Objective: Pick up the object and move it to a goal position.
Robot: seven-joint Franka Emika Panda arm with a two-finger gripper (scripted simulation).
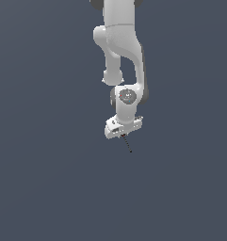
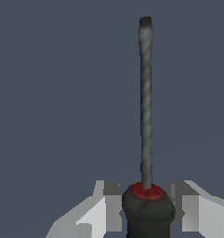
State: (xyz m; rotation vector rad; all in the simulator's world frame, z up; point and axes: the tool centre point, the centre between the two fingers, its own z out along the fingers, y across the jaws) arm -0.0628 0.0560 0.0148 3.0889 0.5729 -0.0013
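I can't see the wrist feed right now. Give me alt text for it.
A thin dark rod extends straight away from the camera, its red-ringed black base sitting between the two white fingers of the gripper. Behind it is only a plain grey-blue background.

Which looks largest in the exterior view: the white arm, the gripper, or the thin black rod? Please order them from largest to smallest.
1. The white arm: by far the largest.
2. The gripper: much smaller, a short white block at the arm's end.
3. The thin black rod: the smallest, a tiny sliver sticking out below the gripper.
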